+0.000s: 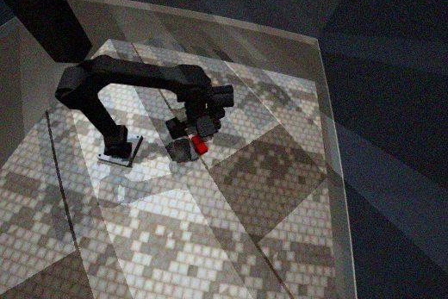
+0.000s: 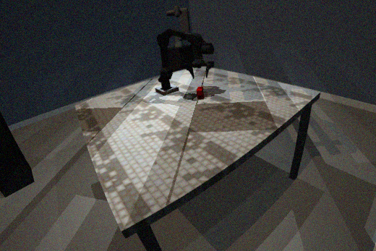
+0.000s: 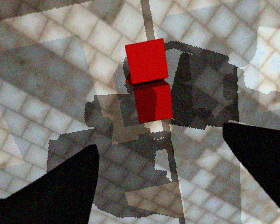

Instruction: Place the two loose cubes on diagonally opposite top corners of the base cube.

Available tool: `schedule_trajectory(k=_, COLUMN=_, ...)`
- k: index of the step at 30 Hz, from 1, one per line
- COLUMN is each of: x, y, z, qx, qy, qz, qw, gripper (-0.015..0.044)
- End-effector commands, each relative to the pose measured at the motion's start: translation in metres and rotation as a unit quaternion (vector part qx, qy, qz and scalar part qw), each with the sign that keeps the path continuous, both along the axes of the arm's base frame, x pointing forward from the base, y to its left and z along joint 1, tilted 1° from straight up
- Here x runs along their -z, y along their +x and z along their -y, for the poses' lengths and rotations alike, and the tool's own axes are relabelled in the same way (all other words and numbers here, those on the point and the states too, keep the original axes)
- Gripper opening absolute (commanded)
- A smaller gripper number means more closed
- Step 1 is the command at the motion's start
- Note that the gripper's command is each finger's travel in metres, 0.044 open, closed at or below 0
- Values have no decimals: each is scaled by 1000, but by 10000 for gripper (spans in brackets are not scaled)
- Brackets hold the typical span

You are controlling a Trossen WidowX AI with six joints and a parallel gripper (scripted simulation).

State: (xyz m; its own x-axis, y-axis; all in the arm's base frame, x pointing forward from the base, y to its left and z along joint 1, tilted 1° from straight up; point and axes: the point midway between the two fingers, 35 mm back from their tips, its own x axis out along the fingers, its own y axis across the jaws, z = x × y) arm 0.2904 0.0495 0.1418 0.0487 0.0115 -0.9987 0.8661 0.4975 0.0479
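The pincer [image 3: 162, 165] is hanging wide open and empty; the red cube [image 3: 146, 60], centre frame, looks rigid, light, best gripped across opposite flat faces.

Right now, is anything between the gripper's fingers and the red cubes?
No. In the wrist view the open gripper has both dark fingers below the stacked red cubes, with only patterned table top showing between them.
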Motion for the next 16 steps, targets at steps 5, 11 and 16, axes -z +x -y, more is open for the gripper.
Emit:
schedule_trajectory(k=5, x=-2, y=-13, z=-89, qx=-4, qy=4, qz=-2, qw=1000, gripper=400)
schedule_trajectory(k=11, x=-2, y=-16, z=-97, qx=-4, qy=5, qz=-2, qw=1000, gripper=400)
schedule_trajectory(k=16, x=-2, y=-16, z=-97, qx=-4, qy=5, qz=-2, qw=1000, gripper=400)
